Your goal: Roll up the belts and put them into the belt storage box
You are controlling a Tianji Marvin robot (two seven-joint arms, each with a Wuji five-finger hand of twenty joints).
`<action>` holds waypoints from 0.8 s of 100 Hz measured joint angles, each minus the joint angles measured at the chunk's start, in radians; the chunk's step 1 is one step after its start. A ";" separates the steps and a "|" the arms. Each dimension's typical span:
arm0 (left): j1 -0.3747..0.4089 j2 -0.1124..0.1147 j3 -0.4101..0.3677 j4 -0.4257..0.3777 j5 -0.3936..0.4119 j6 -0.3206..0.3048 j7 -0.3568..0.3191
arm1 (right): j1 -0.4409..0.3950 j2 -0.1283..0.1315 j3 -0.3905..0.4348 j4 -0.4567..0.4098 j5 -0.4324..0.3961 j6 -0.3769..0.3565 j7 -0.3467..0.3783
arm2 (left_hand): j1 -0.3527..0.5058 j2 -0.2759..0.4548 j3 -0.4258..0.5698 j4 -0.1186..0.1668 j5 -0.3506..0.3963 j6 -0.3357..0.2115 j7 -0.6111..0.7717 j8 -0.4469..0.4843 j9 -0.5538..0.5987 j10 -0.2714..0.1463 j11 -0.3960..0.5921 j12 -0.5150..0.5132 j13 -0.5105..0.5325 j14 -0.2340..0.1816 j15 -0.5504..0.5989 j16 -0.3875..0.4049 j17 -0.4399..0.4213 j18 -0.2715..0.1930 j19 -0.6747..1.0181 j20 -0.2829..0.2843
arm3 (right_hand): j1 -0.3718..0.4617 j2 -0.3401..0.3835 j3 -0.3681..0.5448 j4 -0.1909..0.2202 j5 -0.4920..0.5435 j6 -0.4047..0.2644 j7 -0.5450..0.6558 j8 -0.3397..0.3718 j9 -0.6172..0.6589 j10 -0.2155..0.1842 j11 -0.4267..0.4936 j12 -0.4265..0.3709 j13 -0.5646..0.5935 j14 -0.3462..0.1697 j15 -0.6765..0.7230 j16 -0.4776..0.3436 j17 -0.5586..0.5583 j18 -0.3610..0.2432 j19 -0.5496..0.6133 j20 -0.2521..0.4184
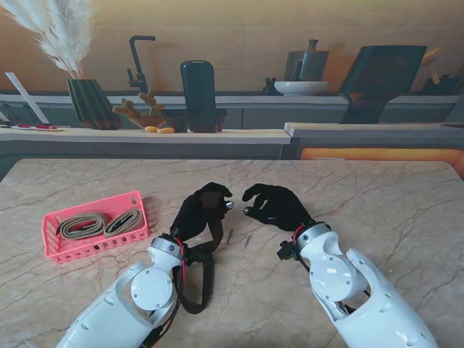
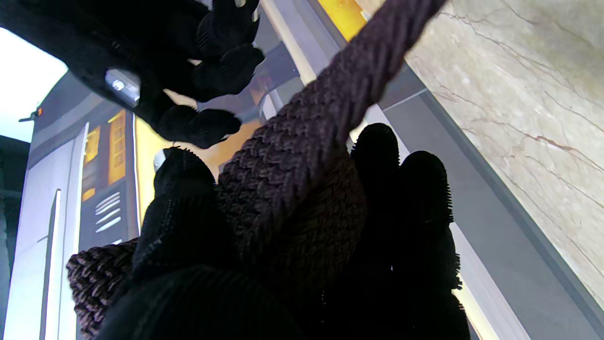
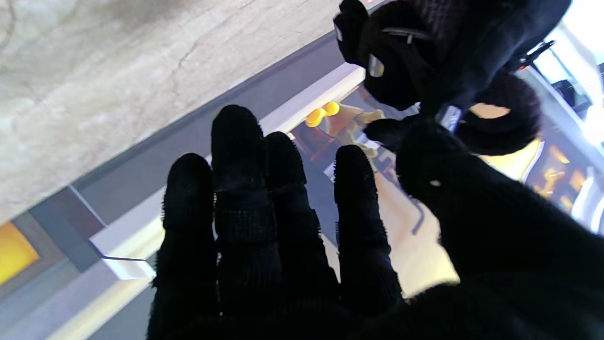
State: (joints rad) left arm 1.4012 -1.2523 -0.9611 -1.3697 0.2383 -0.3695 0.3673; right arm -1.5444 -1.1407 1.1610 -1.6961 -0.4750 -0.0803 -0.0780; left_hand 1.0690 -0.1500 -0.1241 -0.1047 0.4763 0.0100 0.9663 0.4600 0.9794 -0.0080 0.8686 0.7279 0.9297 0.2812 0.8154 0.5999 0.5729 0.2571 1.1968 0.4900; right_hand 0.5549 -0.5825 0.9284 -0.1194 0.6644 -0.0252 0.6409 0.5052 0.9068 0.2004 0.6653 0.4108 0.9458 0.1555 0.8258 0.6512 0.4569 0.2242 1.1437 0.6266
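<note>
The left hand (image 1: 201, 212), near the middle of the frame, is gripping a dark woven belt (image 1: 208, 270); the belt is hanging down from the fingers and looping along the forearm toward the lower middle. The right hand (image 1: 274, 206), just beside it, is holding nothing; its fingers are loosely spread and its fingertips are almost meeting the left hand's. At the left of the frame, a pink box (image 1: 51, 239) is holding two rolled tan belts (image 1: 100, 224) lying side by side.
</note>
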 measured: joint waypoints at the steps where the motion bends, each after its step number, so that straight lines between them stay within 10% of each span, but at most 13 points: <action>1: 0.000 0.000 0.000 0.000 0.001 0.000 0.000 | -0.001 0.001 0.000 -0.001 -0.003 -0.006 -0.001 | -0.004 0.000 0.002 0.000 0.002 0.001 0.002 0.000 0.008 0.000 0.003 0.010 0.004 0.003 0.011 0.001 0.005 0.005 0.009 0.000 | -0.001 0.000 0.004 0.000 -0.005 -0.001 0.005 0.003 -0.002 -0.001 0.000 0.000 0.000 -0.002 0.000 0.001 0.000 -0.001 0.000 0.000; 27: -0.012 0.001 0.013 0.011 0.027 0.005 -0.004 | 0.015 0.007 -0.037 0.002 -0.077 -0.084 -0.067 | -0.063 -0.010 0.019 0.020 0.026 0.039 0.041 0.000 0.086 -0.008 0.034 0.085 0.129 0.062 0.165 0.064 0.128 0.113 0.175 0.015 | -0.031 -0.048 -0.007 0.000 -0.088 0.000 -0.034 0.022 -0.024 -0.013 0.054 0.026 0.000 -0.024 0.039 0.027 0.015 -0.026 -0.004 0.025; 56: -0.020 0.012 0.022 0.012 0.064 0.031 -0.035 | 0.095 0.013 -0.129 0.045 -0.185 -0.075 -0.098 | -0.049 -0.010 0.019 0.020 0.010 0.079 0.040 0.026 0.067 0.027 0.042 0.122 0.127 0.098 0.182 0.079 0.115 0.165 0.191 0.013 | -0.083 -0.047 -0.285 -0.006 -0.106 0.072 -0.074 0.037 -0.020 -0.013 0.152 0.073 0.003 -0.031 0.140 0.077 0.066 -0.027 0.015 0.060; 80: -0.030 0.018 0.027 0.040 0.131 0.018 -0.003 | 0.150 0.006 -0.179 0.087 -0.183 -0.063 -0.116 | -0.049 -0.009 0.023 0.020 0.033 0.144 0.040 0.027 0.068 0.078 -0.059 -0.077 0.127 0.098 0.175 0.058 0.115 0.165 0.191 0.013 | -0.090 -0.061 -0.057 -0.012 -0.016 0.088 0.002 0.062 0.104 -0.033 0.162 0.050 0.102 -0.035 0.163 0.074 0.140 -0.027 0.058 0.059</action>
State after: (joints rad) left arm 1.3707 -1.2343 -0.9341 -1.3293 0.3694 -0.3520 0.3639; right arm -1.3946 -1.1346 0.9816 -1.6092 -0.6584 -0.1431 -0.1945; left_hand 1.0201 -0.1595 -0.1009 -0.0845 0.5095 0.1541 1.0061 0.4871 1.0476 0.0702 0.8093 0.6512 1.0567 0.3796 0.9909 0.6582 0.6876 0.4224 1.3877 0.5031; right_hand 0.4645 -0.6436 0.8719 -0.1316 0.6484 0.0629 0.6430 0.5677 1.0104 0.1672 0.8272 0.4608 1.0476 0.1204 0.9889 0.7249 0.5967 0.1975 1.2017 0.6859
